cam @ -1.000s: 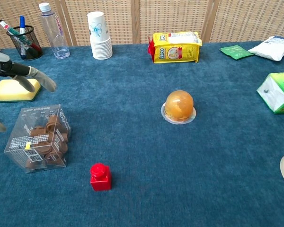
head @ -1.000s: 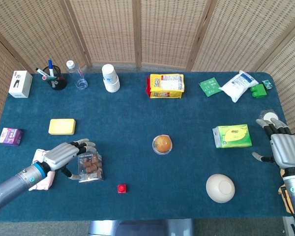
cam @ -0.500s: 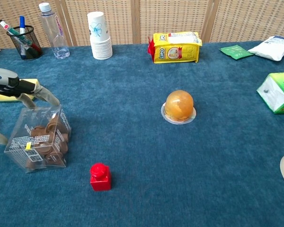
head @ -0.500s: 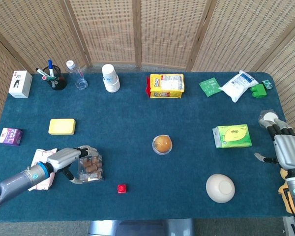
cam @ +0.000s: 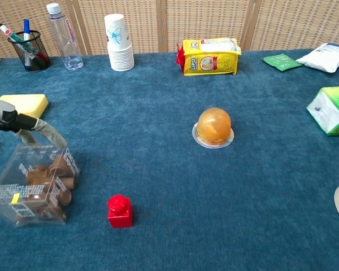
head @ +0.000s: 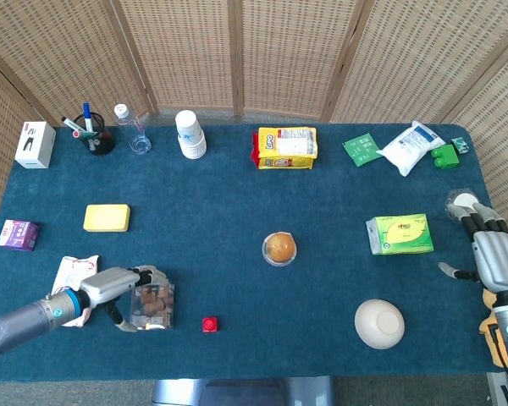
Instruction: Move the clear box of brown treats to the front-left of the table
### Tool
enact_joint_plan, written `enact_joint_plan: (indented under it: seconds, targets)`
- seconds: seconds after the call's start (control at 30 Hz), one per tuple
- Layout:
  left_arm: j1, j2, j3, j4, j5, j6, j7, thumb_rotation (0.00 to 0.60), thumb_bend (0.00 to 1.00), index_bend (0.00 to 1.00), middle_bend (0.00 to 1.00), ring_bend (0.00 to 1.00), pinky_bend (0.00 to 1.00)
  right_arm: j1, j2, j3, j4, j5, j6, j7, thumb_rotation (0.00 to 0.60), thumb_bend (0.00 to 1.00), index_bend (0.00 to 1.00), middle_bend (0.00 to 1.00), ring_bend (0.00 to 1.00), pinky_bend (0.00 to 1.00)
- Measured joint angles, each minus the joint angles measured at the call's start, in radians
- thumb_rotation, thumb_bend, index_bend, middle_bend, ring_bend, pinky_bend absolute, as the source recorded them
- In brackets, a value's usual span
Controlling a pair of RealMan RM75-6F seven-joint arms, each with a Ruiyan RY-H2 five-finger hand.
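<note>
- The clear box of brown treats (head: 152, 304) now sits in the lower left of the head view, lower and further left than half a second ago; in the chest view it has slid toward the lower left corner and looks tilted.
- Your left hand (head: 118, 286) has closed in on it: fingers (cam: 48, 131) reach over the top edge and a thumb curls along the near side, so you are gripping the box, where a second ago the hand only hovered spread above it.
- That reads as a drag across the table under way; the box is already near the front-left, so little travel seems left before you stop pulling it.
- The red brick (head: 209, 324) sits just to its right, apart from it.
- Your right hand (head: 491, 254), at the right edge of the head view, holds nothing, fingers loosely extended.
</note>
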Motion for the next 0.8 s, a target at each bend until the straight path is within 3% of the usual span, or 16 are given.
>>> enact_joint_plan:
  seconds: [0.6, 0.8]
  targets:
    - [-0.017, 0.028, 0.095, -0.06, 0.099, 0.052, -0.026, 0.569, 0.16, 0.17, 0.14, 0.01, 0.16, -0.003, 0.006, 0.001, -0.008, -0.006, 0.008, 0.006, 0.6, 0.01, 0.13, 0.2, 0.09, 0.15]
    - [-0.002, 0.037, 0.083, -0.049, 0.063, 0.084, -0.001, 0.55, 0.16, 0.17, 0.12, 0.0, 0.13, 0.001, 0.0, 0.004, 0.002, -0.005, 0.005, 0.013, 0.6, 0.01, 0.13, 0.2, 0.09, 0.15]
